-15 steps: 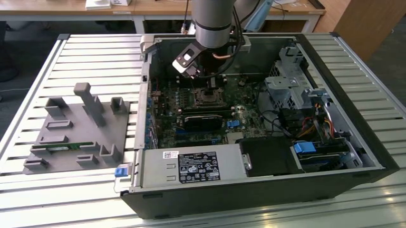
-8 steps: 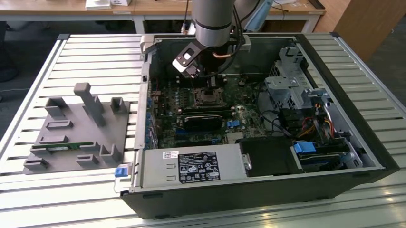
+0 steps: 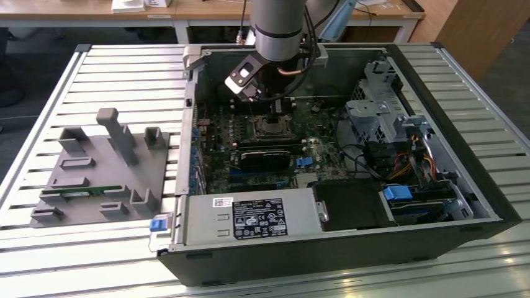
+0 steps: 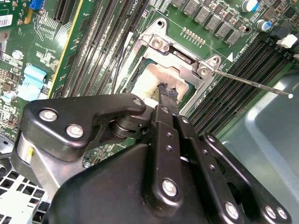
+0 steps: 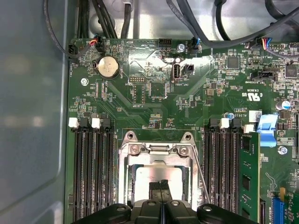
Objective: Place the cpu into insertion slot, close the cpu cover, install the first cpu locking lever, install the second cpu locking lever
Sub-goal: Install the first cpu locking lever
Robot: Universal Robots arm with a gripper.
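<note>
Gripper (image 5: 161,185) hovering just over cpu (image 5: 142,177), fingers closed, nothing between; cpu sitting at middle of motherboard (image 5: 149,102), between memory slots (image 5: 91,172); cpu cover (image 5: 156,148) lying down over it; locking lever (image 4: 252,83) standing unlatched; likely risk: tips slipping off thin lever, gouging motherboard.

cpu cover (image 5: 156,149) lying flat, dull silver cpu (image 5: 145,175) within its opening

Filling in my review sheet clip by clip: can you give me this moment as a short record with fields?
setting: open computer case, motherboard inside
gripper: shut, tips at the chip's top
chip: seated on the motherboard, showing through the cover
cover: lying down around the chip
lever: thin rod angled out beside the cover
</note>
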